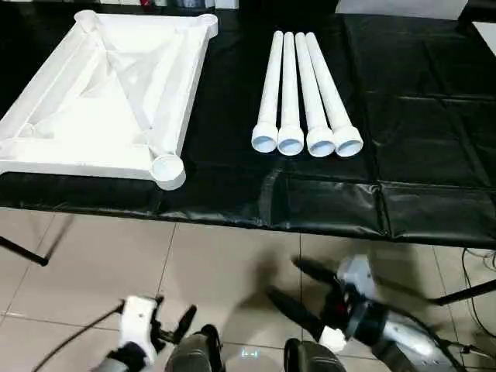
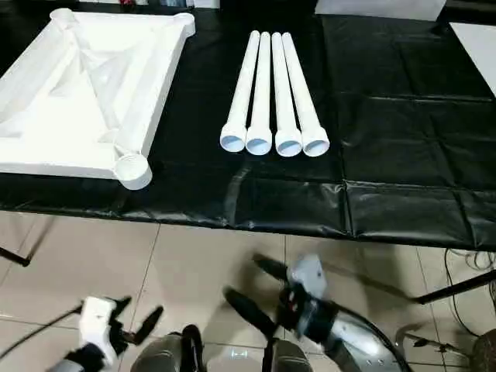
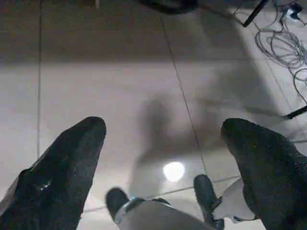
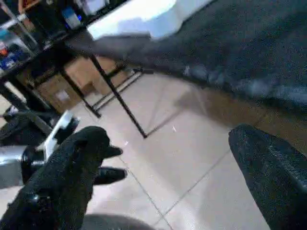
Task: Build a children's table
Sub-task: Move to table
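The white table top (image 1: 116,85) lies upside down, ribs up, on the left part of the black-covered table (image 1: 418,116); a round corner socket (image 1: 167,167) hangs at the front edge. Four white tubular legs (image 1: 306,85) lie side by side at the middle, open ends toward me. Both grippers hang low over the tiled floor, in front of the table and below its edge. My left gripper (image 1: 174,314) is open and empty, its fingers (image 3: 72,163) wide apart. My right gripper (image 1: 283,277) is open and empty too, pointing left toward the left gripper (image 4: 117,164).
Thin black stand legs (image 1: 23,252) (image 1: 465,293) slant down from under the table at both sides. Cables (image 3: 283,43) lie on the floor to one side. Dark shelves with boxes (image 4: 43,57) stand beyond the table. A white sheet (image 1: 484,31) sits at the far right.
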